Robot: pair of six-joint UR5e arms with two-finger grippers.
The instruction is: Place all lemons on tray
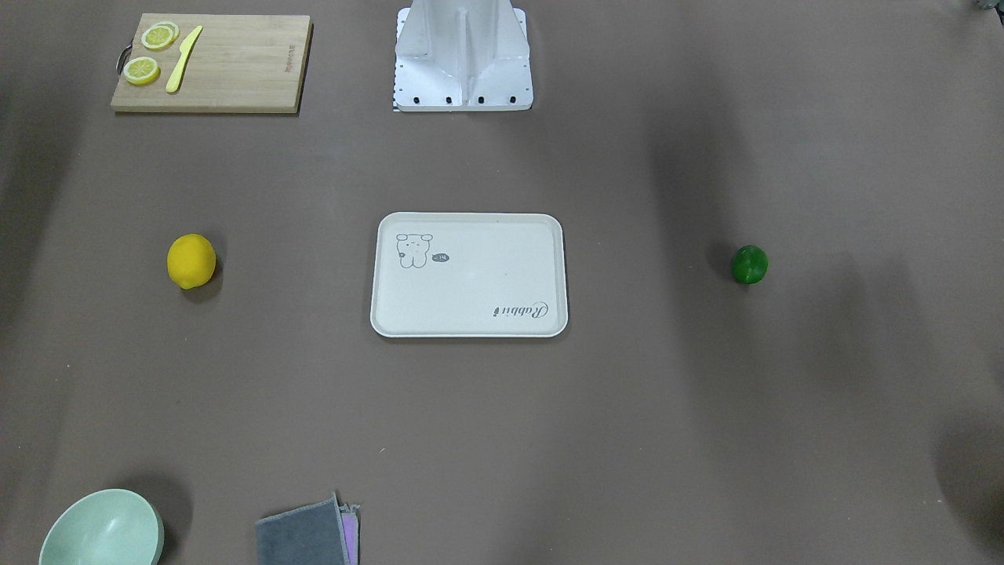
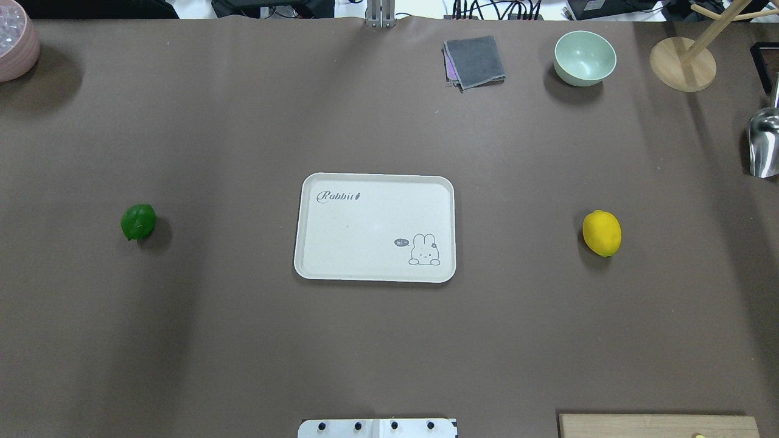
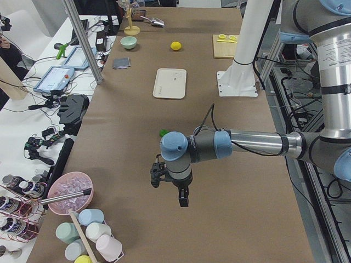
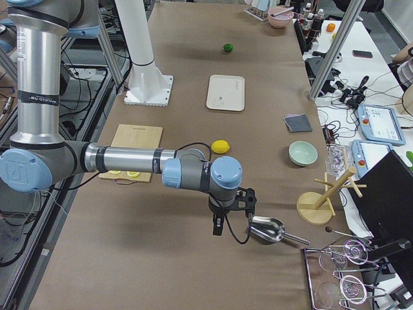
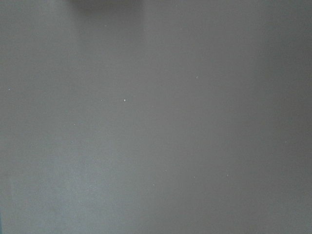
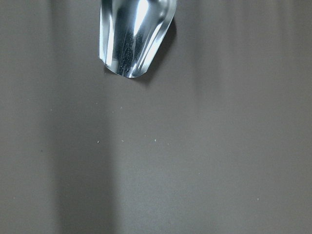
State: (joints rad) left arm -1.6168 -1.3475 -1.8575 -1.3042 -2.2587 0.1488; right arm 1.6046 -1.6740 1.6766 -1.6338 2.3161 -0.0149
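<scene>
The cream-white tray [image 1: 469, 306] [image 2: 365, 243] lies flat in the middle of the table with nothing on it. The yellow lemon [image 1: 190, 260] [image 2: 602, 233] rests on the table on my right side of the tray. The smaller dark green lemon [image 1: 749, 264] [image 2: 139, 222] rests on my left side. My left gripper [image 3: 169, 189] hangs over bare table beyond the green lemon [image 3: 163, 132]. My right gripper [image 4: 232, 216] hangs near a metal scoop [image 4: 266, 229], beyond the yellow lemon [image 4: 221, 146]. Both grippers show only in side views, so I cannot tell if they are open.
A wooden cutting board [image 1: 235, 67] holds lemon slices [image 1: 142, 70] and a yellow knife [image 1: 183, 58]. A mint bowl [image 2: 584, 58], a grey cloth [image 2: 475, 61], a wooden stand [image 2: 681, 64] and a pink bowl [image 2: 15, 42] line the far edge. The robot base [image 1: 463, 55] stands behind the tray.
</scene>
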